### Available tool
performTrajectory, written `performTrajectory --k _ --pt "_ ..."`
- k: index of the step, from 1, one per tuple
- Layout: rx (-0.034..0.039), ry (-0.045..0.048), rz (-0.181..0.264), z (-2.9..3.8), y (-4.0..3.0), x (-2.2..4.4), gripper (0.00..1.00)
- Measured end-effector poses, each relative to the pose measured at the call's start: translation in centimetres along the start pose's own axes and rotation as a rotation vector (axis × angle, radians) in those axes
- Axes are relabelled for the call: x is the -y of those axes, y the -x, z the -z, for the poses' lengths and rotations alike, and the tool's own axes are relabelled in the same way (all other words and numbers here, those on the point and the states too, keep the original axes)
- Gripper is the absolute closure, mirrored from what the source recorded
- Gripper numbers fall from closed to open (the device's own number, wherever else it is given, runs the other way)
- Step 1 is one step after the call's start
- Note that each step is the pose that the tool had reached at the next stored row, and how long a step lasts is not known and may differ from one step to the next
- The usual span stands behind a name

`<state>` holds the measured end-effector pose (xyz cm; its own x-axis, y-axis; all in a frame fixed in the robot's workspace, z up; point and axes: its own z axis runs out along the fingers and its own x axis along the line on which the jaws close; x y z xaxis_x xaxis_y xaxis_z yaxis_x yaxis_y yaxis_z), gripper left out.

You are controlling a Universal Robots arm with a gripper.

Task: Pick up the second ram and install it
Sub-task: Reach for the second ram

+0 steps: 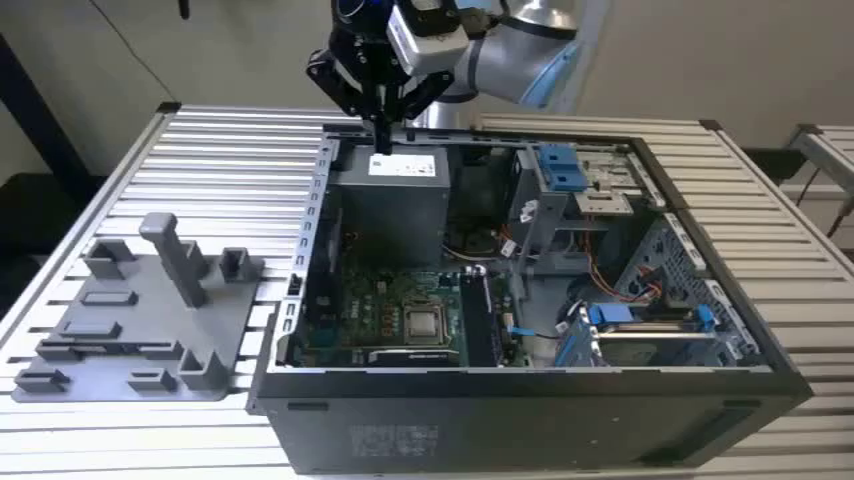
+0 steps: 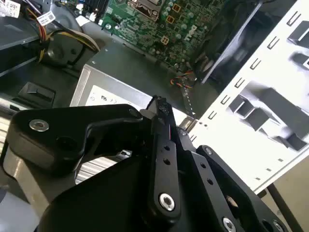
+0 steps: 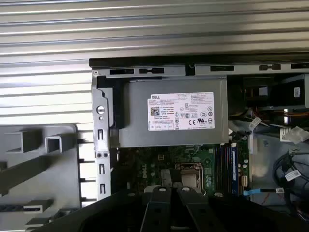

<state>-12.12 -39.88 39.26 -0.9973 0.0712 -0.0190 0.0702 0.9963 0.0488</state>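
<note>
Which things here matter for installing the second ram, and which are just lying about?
For the job: gripper, above the power supply; motherboard; its memory slots; gray holder tray, likely.
Just lying about: power supply, blue drive brackets, cables.

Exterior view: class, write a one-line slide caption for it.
Closed gripper hovers over the power supply inside the open computer case, grey fixture tray on the exterior view's left.
</note>
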Motion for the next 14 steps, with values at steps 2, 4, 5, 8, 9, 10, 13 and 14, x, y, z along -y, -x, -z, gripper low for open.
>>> performTrajectory --k 2,4,5,8,9,10,13,14 --pt "0.0000 0.0000 0.000 0.00 0.00 0.00 0.89" --pt "0.0000 0.0000 0.000 0.00 0.00 0.00 0.89" --pt "0.0000 -0.0001 0.000 0.00 0.00 0.00 0.89" --pt "-0.0001 -0.0001 0.000 0.00 0.00 0.00 0.89" --pt "0.0000 -0.0001 0.000 0.00 0.00 0.00 0.89" --pt "-0.0001 -0.0001 0.000 0.01 0.00 0.00 0.89" --pt "0.0000 0.0000 0.000 0.00 0.00 0.00 0.89" --pt "-0.0001 -0.0001 0.000 0.00 0.00 0.00 0.89"
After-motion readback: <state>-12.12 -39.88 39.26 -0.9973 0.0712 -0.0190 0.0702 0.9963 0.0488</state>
